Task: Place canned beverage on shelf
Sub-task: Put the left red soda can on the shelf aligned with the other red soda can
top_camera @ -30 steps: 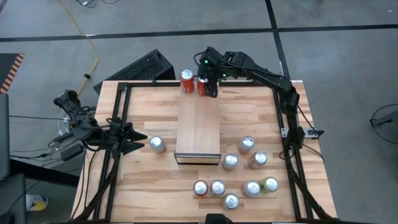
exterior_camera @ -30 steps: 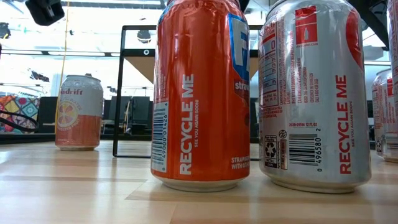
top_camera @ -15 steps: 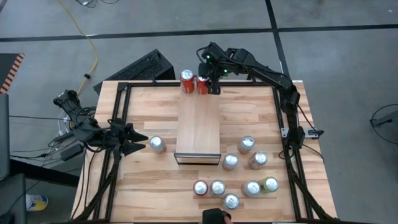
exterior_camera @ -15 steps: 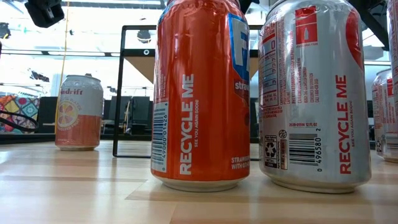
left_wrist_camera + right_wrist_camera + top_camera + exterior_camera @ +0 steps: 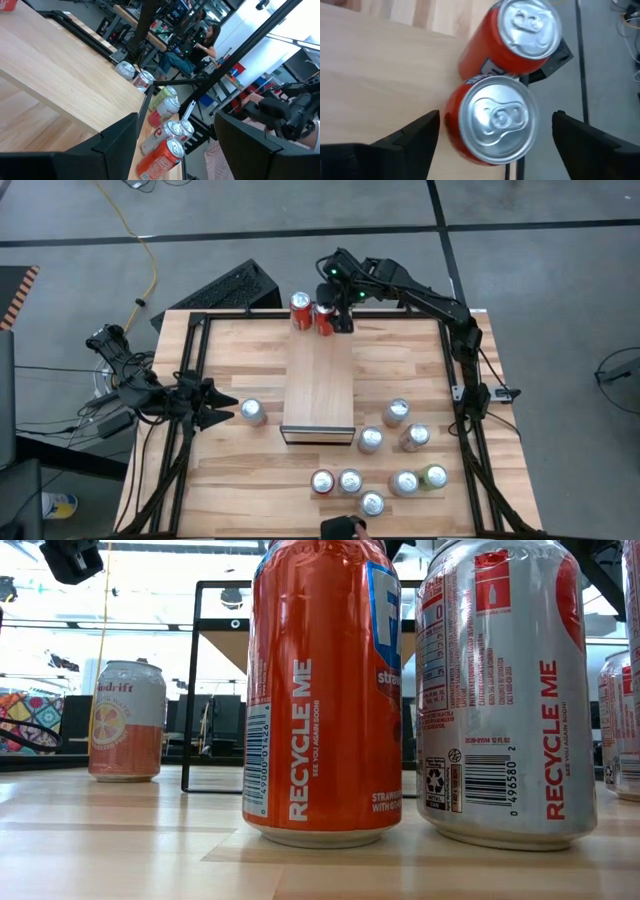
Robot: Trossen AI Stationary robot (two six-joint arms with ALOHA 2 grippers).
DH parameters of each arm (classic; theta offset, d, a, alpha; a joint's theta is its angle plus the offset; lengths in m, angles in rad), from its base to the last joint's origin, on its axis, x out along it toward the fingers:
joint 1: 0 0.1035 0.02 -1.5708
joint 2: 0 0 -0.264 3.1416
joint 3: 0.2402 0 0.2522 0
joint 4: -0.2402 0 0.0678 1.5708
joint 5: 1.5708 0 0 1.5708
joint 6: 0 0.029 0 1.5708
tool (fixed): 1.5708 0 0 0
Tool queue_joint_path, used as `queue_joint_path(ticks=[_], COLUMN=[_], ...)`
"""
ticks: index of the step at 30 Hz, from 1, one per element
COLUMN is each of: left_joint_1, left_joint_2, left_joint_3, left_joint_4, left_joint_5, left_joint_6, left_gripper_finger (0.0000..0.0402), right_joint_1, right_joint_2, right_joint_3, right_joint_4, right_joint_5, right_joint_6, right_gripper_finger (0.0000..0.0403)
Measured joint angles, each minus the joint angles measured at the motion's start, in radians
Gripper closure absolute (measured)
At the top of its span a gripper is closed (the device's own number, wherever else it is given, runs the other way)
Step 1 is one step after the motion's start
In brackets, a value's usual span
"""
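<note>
Currently, the right tool (image 5: 495, 137) is hovering with fingers spread wide around a red can (image 5: 492, 120) standing at the shelf's (image 5: 319, 380) far end, touching a second can (image 5: 520, 35); careless retraction risks toppling both.

Two cans (image 5: 311, 314) crowd the shelf (image 5: 318, 380) far end; remainder seemingly open.

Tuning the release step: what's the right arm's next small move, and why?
Probably lift the right gripper straight up. Its open fingers flank the can without touching it. The can stands upright at the shelf's far end, close beside another can, so a sideways retreat could knock either. The left gripper waits, open, off to the left.
</note>
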Motion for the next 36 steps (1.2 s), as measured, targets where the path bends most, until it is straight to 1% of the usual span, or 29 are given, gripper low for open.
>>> queue_joint_path(ticks=[2,8,16,18,21,29,36], left_joint_1=[0.000,0.000,0.000,0.000,0.000,0.000,0.000], left_joint_2=[0.000,0.000,0.000,0.000,0.000,0.000,0.000], left_joint_3=[0.000,0.000,0.000,0.000,0.000,0.000,0.000], left_joint_4=[0.000,0.000,0.001,0.001,0.001,0.000,0.000], left_joint_5=[0.000,0.000,0.000,0.000,0.001,0.001,0.001], left_joint_6=[0.000,0.000,0.000,0.000,0.000,0.000,0.000], left_gripper_finger=[0.0150,0.0150,0.0150,0.0150,0.0150,0.0150,0.0150], right_joint_1=[0.000,-0.003,0.000,0.007,0.014,0.014,0.011], right_joint_2=[0.000,-0.011,-0.012,-0.012,-0.012,-0.010,-0.010], right_joint_3=[0.000,0.000,0.000,0.000,0.000,0.000,0.000], right_joint_4=[0.007,-0.017,-0.042,-0.035,-0.019,-0.015,-0.014], right_joint_5=[0.019,0.029,0.031,0.067,0.103,0.102,0.097], right_joint_6=[0.024,0.134,0.444,0.481,0.488,0.502,0.445], right_gripper_finger=[0.0037,0.0035,0.0035,0.0035,0.0035,0.0036,0.0063])
